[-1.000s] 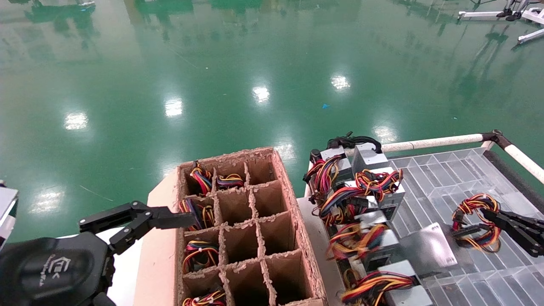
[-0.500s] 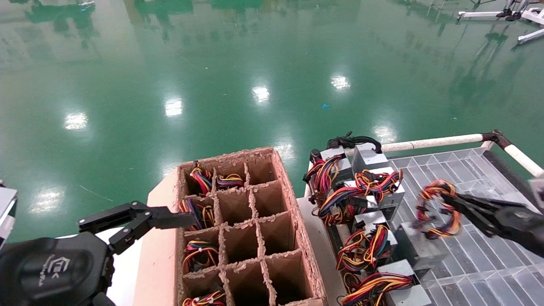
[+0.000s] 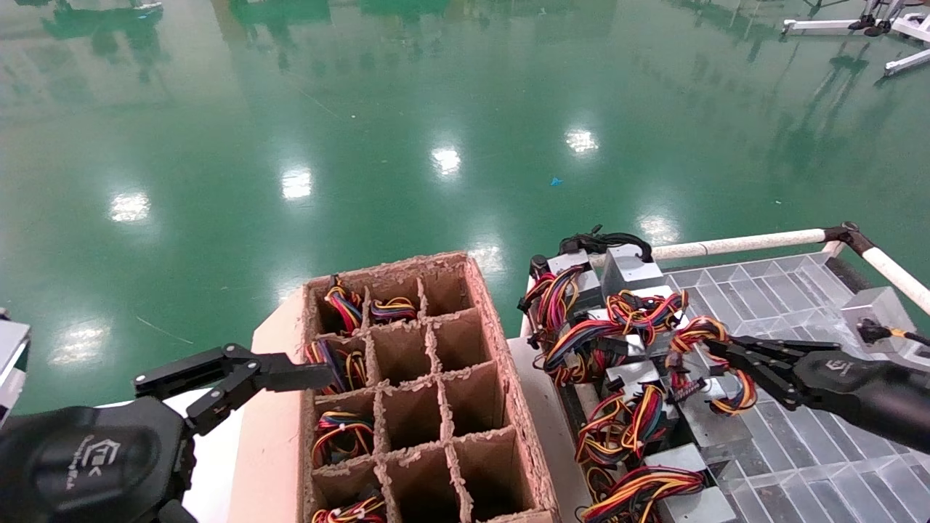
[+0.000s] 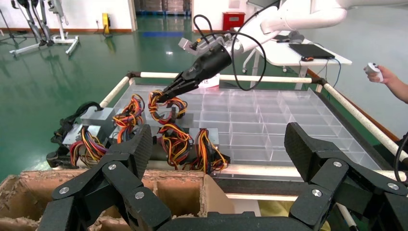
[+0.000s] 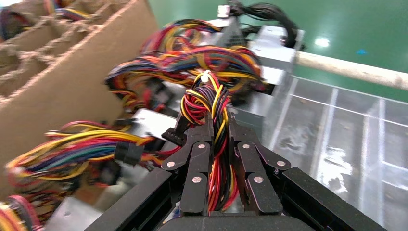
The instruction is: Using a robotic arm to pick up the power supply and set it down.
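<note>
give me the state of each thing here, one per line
right pincer: shut on the wire loop of a power supply
power supply: box hanging low over the clear tray
left pincer: open, holding nothing, at the cardboard divider box
cardboard divider box: several left cells hold wired units, the rest are open
other power supplies: clustered at the tray's left edge

right pincer (image 3: 716,350) with wire bundle (image 3: 708,363), now nearer the power supplies (image 3: 625,341)
</note>
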Tool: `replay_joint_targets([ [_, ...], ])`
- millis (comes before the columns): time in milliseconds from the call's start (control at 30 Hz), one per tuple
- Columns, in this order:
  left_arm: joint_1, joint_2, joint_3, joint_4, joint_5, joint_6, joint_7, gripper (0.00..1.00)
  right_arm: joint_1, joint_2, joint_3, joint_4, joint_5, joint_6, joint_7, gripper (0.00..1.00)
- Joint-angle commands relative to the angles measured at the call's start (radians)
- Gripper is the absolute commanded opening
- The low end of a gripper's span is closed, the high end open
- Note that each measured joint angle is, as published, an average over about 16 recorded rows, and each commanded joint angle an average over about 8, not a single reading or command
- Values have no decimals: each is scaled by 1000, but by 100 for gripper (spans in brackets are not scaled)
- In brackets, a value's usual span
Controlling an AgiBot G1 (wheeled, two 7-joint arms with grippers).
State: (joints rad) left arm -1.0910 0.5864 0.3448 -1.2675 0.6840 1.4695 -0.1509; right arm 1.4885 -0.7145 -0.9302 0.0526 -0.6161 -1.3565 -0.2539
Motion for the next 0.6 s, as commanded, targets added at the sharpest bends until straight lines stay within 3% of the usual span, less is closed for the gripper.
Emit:
replay_joint_targets([
  [33, 0, 0, 0, 0, 0, 0, 0, 100, 6, -1, -5, 4, -6, -9, 0, 100],
  [600, 0, 0, 0, 0, 0, 0, 0, 100, 18, 5, -2, 13, -4, -21, 7, 100],
])
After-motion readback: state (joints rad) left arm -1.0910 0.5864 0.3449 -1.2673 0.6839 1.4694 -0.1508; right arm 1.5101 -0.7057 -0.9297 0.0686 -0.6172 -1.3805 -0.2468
